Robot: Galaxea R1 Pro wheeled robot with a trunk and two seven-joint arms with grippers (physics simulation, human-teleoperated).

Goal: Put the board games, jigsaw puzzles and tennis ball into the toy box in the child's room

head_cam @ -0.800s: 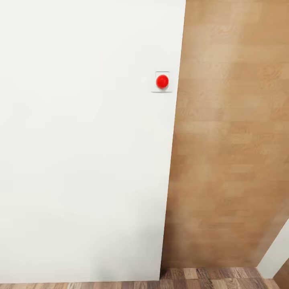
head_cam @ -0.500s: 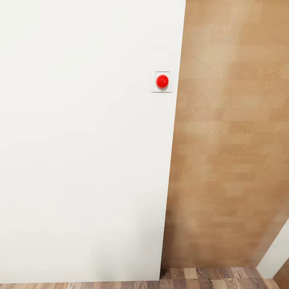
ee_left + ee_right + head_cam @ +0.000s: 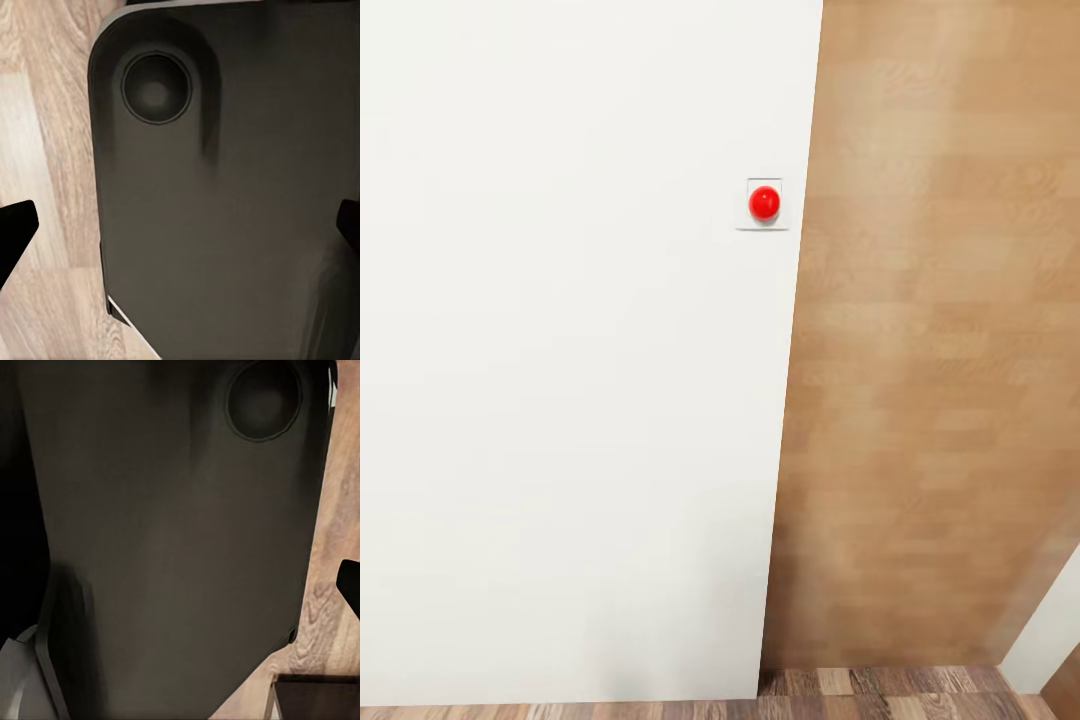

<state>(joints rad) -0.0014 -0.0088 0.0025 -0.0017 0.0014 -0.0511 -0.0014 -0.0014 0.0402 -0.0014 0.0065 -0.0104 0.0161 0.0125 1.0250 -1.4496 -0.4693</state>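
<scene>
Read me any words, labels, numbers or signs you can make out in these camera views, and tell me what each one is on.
There is no readable text in these views.
The red round button on the white wall sits on a plain pale plate with no lettering.
The wooden panel beside it carries only grain.
The dark robot base seen from the wrist views bears no label or number.

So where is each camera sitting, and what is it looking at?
Head view: on the robot's head, facing a white wall with a red button beside a wooden door.
Left wrist view: on the left arm, aimed down at the robot's dark base; black fingertips at the edges.
Right wrist view: on the right arm, aimed down at the base; one fingertip shows.
All views share the wood floor.
</scene>
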